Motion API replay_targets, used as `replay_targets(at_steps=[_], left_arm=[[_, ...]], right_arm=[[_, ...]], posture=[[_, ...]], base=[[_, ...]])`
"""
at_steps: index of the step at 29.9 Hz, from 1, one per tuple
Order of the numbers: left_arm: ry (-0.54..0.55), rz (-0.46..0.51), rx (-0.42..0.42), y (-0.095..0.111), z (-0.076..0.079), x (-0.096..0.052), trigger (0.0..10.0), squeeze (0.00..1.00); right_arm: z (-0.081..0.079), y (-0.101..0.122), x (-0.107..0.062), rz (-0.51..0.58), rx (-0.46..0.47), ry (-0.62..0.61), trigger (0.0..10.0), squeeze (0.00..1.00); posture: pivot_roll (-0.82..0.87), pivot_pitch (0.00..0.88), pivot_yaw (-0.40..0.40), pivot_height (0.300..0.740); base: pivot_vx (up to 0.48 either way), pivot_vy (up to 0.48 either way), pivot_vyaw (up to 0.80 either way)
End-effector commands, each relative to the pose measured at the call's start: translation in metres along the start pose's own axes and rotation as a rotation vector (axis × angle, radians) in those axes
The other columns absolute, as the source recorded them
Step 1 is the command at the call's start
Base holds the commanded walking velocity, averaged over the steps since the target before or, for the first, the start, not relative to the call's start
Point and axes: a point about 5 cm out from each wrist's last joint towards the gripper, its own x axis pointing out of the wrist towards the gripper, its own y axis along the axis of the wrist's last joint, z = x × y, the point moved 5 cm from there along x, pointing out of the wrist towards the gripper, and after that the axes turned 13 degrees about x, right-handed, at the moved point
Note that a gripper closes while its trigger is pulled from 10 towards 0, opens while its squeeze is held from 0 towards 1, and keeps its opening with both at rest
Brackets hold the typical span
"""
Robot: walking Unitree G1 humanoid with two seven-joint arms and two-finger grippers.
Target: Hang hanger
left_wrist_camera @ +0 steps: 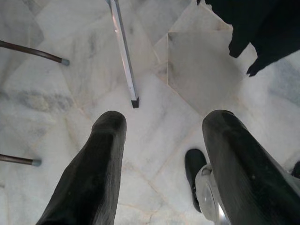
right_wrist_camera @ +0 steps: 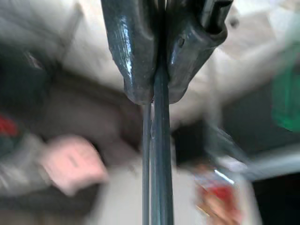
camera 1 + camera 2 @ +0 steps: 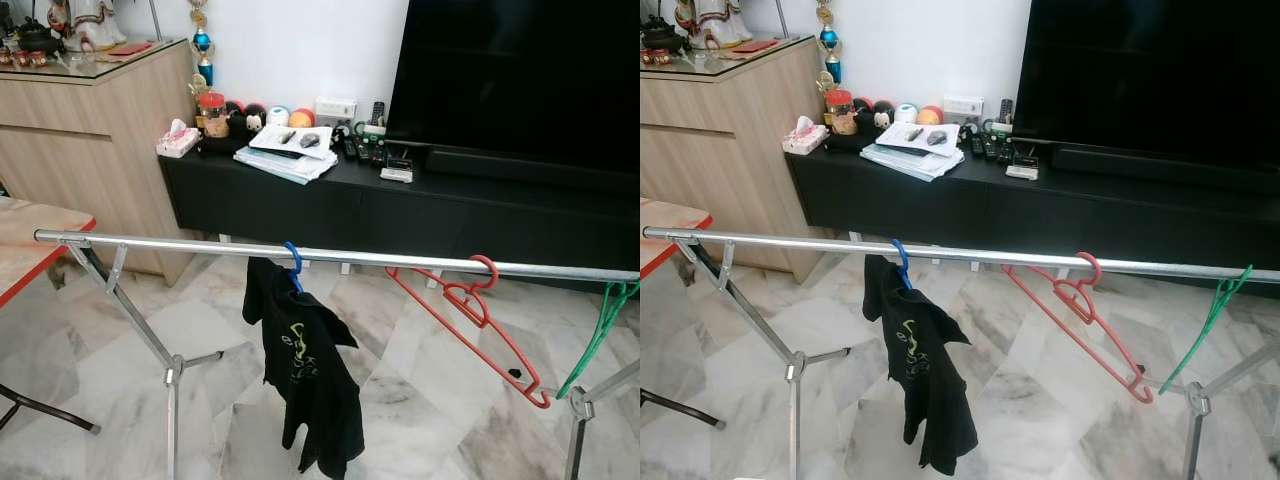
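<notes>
A silver rack rail (image 3: 200,245) runs across in front of me. On it hang a blue hanger (image 3: 293,262) carrying a black shirt (image 3: 310,370), a tilted red hanger (image 3: 470,310) and, at the right end, a green hanger (image 3: 600,325). In the blurred right wrist view, my right gripper (image 2: 152,96) is shut on a thin dark grey hanger bar (image 2: 159,164) that runs out from between its fingers. My left gripper (image 1: 164,122) is open and holds nothing, pointing down at the marble floor.
Behind the rack stand a black TV console (image 3: 300,200) cluttered with small items, a large TV (image 3: 520,70) and a wooden cabinet (image 3: 90,130). A red-edged table (image 3: 30,250) is at the left. A rack leg (image 1: 124,51) stands near my foot (image 1: 194,168).
</notes>
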Motion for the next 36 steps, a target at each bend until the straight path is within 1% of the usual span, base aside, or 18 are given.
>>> replay_targets(at_steps=[1, 4, 7, 9, 11, 13, 15, 18, 20, 22, 24, 26, 29, 31, 32, 33, 35, 36], left_arm=[[-0.006, -0.031, 0.000, -0.009, -0.002, -0.003, 10.0, 0.00], [-0.005, -0.030, -0.001, -0.009, -0.003, -0.003, 10.0, 0.00], [-0.002, -0.038, -0.005, -0.012, -0.004, -0.004, 10.0, 0.00], [-0.001, -0.045, -0.007, -0.015, -0.004, -0.005, 10.0, 0.00], [-0.001, -0.046, -0.007, -0.015, -0.004, -0.006, 10.0, 0.00], [-0.004, -0.051, -0.006, -0.016, -0.003, -0.006, 10.0, 0.00], [-0.005, -0.054, -0.005, -0.017, -0.002, -0.006, 10.0, 0.00], [-0.012, -0.064, -0.004, -0.017, 0.001, -0.006, 10.0, 0.00], [-0.016, -0.071, -0.004, -0.017, 0.002, -0.005, 10.0, 0.00], [-0.019, -0.080, -0.005, -0.017, 0.002, -0.004, 10.0, 0.00], [-0.018, -0.084, -0.006, -0.018, 0.001, -0.004, 10.0, 0.00], [-0.017, -0.090, -0.007, -0.018, -0.001, -0.004, 10.0, 0.00], [-0.017, -0.103, -0.007, -0.022, -0.005, -0.004, 10.0, 0.00], [-0.018, -0.114, -0.005, -0.024, -0.007, -0.005, 10.0, 0.00], [-0.018, -0.114, -0.005, -0.024, -0.007, -0.005, 10.0, 0.00], [-0.018, -0.120, -0.005, -0.025, -0.008, -0.005, 10.0, 0.00], [-0.025, -0.115, -0.002, -0.020, 0.001, -0.003, 10.0, 0.00], [-0.026, -0.114, -0.002, -0.019, 0.004, -0.002, 10.0, 0.00]], right_arm=[[-0.034, 0.025, -0.006, 0.096, -0.006, 0.149, 10.0, 0.00], [-0.053, 0.033, -0.010, 0.147, -0.026, 0.249, 10.0, 0.00], [-0.073, 0.041, -0.021, 0.207, -0.063, 0.377, 10.0, 0.00], [-0.079, 0.043, -0.033, 0.221, -0.093, 0.447, 10.0, 0.00], [-0.081, 0.043, -0.036, 0.223, -0.106, 0.473, 10.0, 0.00], [-0.092, 0.034, -0.053, 0.196, -0.142, 0.622, 10.0, 0.00], [-0.099, 0.027, -0.063, 0.171, -0.161, 0.712, 10.0, 0.00], [-0.115, 0.011, -0.095, 0.104, -0.156, 0.934, 10.0, 0.00], [-0.122, -0.003, -0.113, 0.006, -0.132, 1.067, 10.0, 0.00], [-0.122, -0.004, -0.124, 0.043, -0.177, 1.146, 10.0, 0.00], [-0.118, -0.004, -0.125, 0.050, -0.179, 1.141, 10.0, 0.00], [-0.114, -0.011, -0.128, -0.008, -0.172, 1.174, 10.0, 0.00], [-0.110, -0.032, -0.143, -0.142, -0.199, 1.298, 10.0, 0.00], [-0.106, -0.048, -0.155, -0.212, -0.256, 1.414, 10.0, 0.00], [-0.106, -0.048, -0.155, -0.212, -0.256, 1.414, 10.0, 0.00], [-0.103, -0.056, -0.161, -0.245, -0.289, 1.476, 10.0, 0.00], [-0.101, -0.061, -0.164, -0.276, -0.311, 1.519, 10.0, 0.00], [-0.098, -0.067, -0.169, -0.326, -0.343, 1.577, 10.0, 0.00]], posture=[[0.03, 0.009, -0.028, 0.740], [0.03, 0.009, -0.031, 0.740], [0.04, 0.010, -0.038, 0.740], [0.04, 0.011, -0.040, 0.740], [0.04, 0.012, -0.039, 0.740], [0.03, 0.013, -0.039, 0.740], [0.03, 0.013, -0.039, 0.740], [0.02, 0.013, -0.040, 0.740], [0.02, 0.013, -0.041, 0.740], [0.03, 0.012, -0.046, 0.740], [0.03, 0.011, -0.047, 0.740], [0.02, 0.011, -0.045, 0.740], [0.02, 0.014, -0.041, 0.740], [0.02, 0.014, -0.042, 0.740], [0.02, 0.014, -0.042, 0.740], [0.03, 0.013, -0.044, 0.740], [0.02, 0.014, -0.044, 0.740], [0.02, 0.014, -0.044, 0.740]], base=[[0.000, 0.000, 0.00], [0.000, 0.000, 0.00], [0.000, 0.000, 0.00], [0.000, 0.000, 0.00], [0.000, 0.000, 0.00], [0.000, 0.000, 0.00], [0.000, 0.000, 0.00], [0.000, 0.000, 0.00], [0.000, 0.000, 0.00], [0.000, 0.000, 0.00], [0.000, 0.000, 0.00], [0.000, 0.000, 0.00], [0.000, 0.000, 0.00], [0.000, 0.000, 0.00], [0.000, 0.000, 0.00], [0.000, 0.000, 0.00], [0.000, 0.000, 0.00], [0.000, 0.000, 0.00]])
